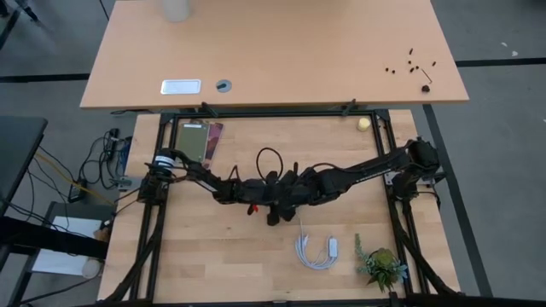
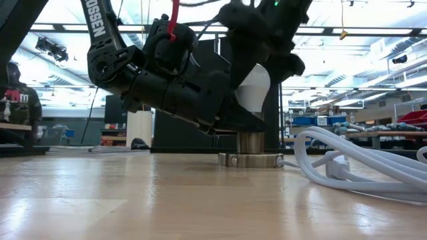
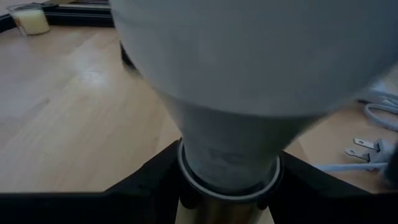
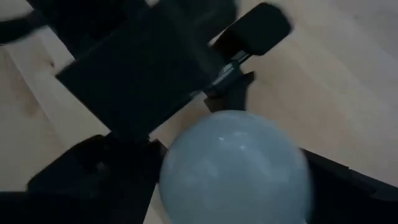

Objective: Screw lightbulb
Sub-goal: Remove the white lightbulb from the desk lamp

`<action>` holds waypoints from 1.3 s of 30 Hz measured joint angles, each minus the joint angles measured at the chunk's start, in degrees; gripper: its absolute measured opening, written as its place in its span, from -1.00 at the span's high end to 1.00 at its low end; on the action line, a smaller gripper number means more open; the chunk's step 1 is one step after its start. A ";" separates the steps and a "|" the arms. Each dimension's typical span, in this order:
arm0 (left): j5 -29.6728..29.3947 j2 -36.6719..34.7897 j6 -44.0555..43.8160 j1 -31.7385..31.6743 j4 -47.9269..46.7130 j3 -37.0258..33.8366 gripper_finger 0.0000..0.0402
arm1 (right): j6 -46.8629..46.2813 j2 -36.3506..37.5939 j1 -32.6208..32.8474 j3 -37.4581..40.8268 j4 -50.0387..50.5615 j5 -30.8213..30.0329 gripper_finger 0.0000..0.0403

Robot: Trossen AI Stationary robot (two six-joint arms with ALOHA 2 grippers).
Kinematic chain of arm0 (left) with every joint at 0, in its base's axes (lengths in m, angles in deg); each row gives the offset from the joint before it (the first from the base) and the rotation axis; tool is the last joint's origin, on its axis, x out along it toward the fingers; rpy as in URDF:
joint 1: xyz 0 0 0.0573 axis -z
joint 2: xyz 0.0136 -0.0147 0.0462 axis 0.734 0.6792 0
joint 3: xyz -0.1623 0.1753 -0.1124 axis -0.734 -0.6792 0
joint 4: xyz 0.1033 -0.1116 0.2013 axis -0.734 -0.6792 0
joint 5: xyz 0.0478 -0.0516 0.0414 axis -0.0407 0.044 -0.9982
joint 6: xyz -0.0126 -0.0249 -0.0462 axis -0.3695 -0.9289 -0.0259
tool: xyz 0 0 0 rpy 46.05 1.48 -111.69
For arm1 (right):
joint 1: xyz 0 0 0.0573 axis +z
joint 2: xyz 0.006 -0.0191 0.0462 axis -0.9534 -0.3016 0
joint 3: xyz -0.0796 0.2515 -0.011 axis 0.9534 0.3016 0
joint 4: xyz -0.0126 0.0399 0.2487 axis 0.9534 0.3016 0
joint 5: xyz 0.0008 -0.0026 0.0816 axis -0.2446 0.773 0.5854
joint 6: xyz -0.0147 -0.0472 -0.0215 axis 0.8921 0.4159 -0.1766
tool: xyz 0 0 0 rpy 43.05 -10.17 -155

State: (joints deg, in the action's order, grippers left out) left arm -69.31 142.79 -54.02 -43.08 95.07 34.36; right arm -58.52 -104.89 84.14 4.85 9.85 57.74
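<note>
You have the lightbulb (image 2: pixel 254 88) upright, left end effector (image 3: pixel 227 202) clamping the metal socket just below it, right end effector (image 4: pixel 233 171) wide around the bulb's dome.

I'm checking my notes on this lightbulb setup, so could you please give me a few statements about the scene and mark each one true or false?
1. The lightbulb stands upright over the metal socket. True.
2. The left gripper holds the socket's neck just below the bulb. True.
3. The white cable is coiled on the far desk. False: it lies on the work table, beside the small plant.
4. The right gripper waits at the table's edge. False: it sits over the bulb's dome.
5. The bulb lies on its side. False: it is upright.
</note>
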 joint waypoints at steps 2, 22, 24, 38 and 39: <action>0.04 0.00 -0.52 0.02 0.17 -0.11 0.04 | 0.00 -1.66 0.27 0.00 -0.73 -0.28 -0.63; -0.01 0.00 -0.59 0.07 -0.15 0.00 0.04 | 7.13 -2.89 0.62 0.04 -1.61 -0.63 -0.26; -0.02 -0.02 0.16 0.07 -0.51 0.04 0.04 | 11.63 -2.86 0.60 0.04 -1.71 -0.01 -0.26; 3.01 -0.11 1.87 0.02 -1.12 -0.02 0.04 | 64.67 -2.72 -0.72 0.04 -2.77 4.84 -0.31; 3.01 -0.11 2.04 0.02 -1.12 -0.02 0.04 | 67.97 -2.71 -0.98 0.03 -3.02 5.14 -0.31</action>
State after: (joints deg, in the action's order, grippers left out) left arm -66.30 142.68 -51.98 -43.06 93.95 34.33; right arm 9.46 -107.60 83.17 4.89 6.83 62.88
